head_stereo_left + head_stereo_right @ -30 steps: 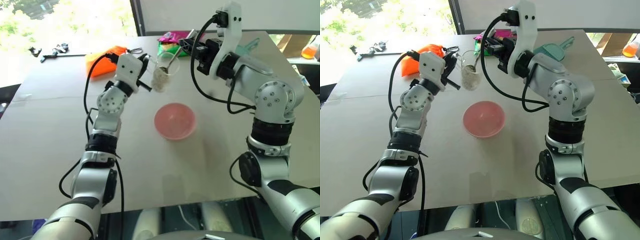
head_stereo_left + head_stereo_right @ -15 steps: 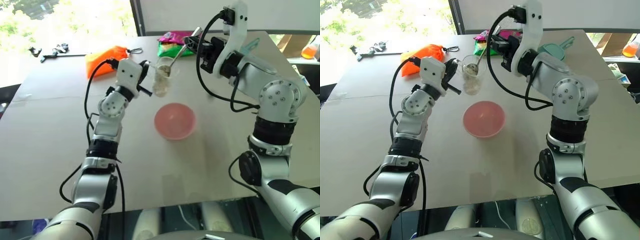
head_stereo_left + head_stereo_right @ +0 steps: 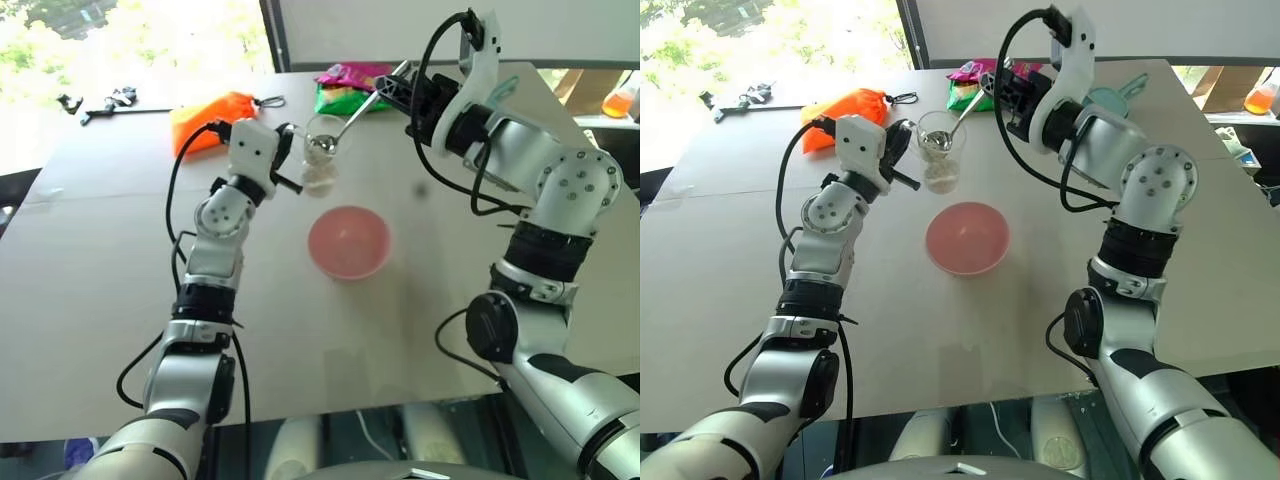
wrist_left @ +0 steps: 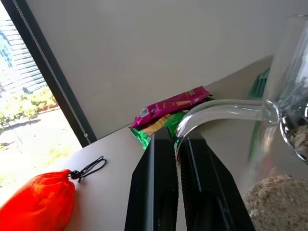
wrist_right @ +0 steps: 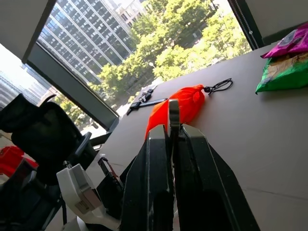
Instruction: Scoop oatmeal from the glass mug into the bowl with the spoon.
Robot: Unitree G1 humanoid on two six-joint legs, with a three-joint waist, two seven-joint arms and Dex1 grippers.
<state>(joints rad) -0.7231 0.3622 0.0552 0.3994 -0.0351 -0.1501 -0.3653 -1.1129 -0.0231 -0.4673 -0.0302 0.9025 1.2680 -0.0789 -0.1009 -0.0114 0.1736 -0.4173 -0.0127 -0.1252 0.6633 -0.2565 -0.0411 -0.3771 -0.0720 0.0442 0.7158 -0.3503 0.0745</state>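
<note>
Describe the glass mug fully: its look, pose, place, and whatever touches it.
The glass mug is small, clear and colourless, with a curved side handle. It is held roughly upright above the table, behind the pink bowl. The left claw is shut on the handle. Pale oatmeal sits in its bottom. The spoon, gripped in the right claw, reaches in through the mug's open top, its bowl just above the oatmeal.

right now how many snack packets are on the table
2, side by side at the table's far edge behind the glass mug: a pink packet and a green packet just in front of it. Others may be hidden behind the right arm.
</note>
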